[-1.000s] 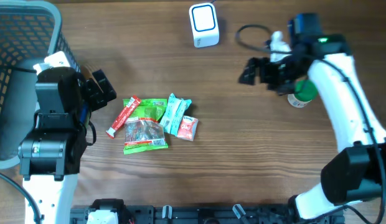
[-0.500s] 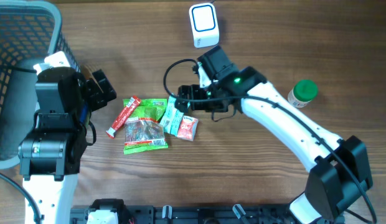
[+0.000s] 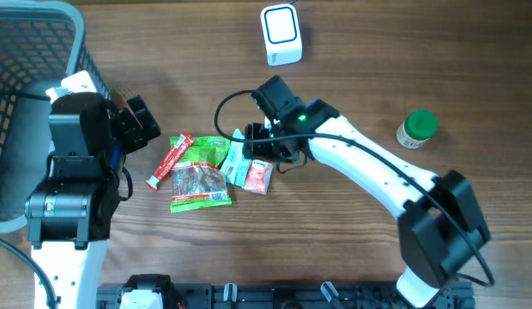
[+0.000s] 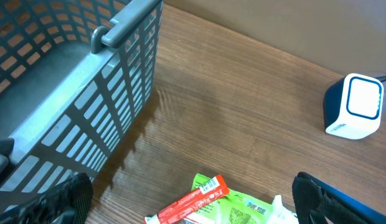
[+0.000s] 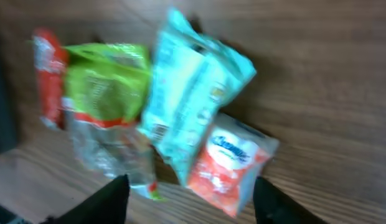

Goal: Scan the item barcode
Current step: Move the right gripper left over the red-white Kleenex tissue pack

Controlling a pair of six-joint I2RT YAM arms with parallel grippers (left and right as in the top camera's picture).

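The teal packet [image 5: 193,93] lies in a small heap of packets on the worktop [image 3: 317,249], left of centre. We judge it light, soft, crinkly and rather slippery, so it is best taken across its narrow width, near one end. The right hand [image 5: 190,190] hangs just above it and the red-white packet [image 5: 233,162], fingers [image 5: 112,199] apart, holding nothing. The left hand [image 4: 196,196] is wide and empty.

The right arm [image 3: 369,167] is stretching out leftward, with the right claw [image 3: 256,148] hanging just above the right edge of the packets [image 3: 206,176], jaws spread apart. The left arm [image 3: 73,172] is sitting folded left of the packets, the left claw [image 3: 136,120] gaping wide.
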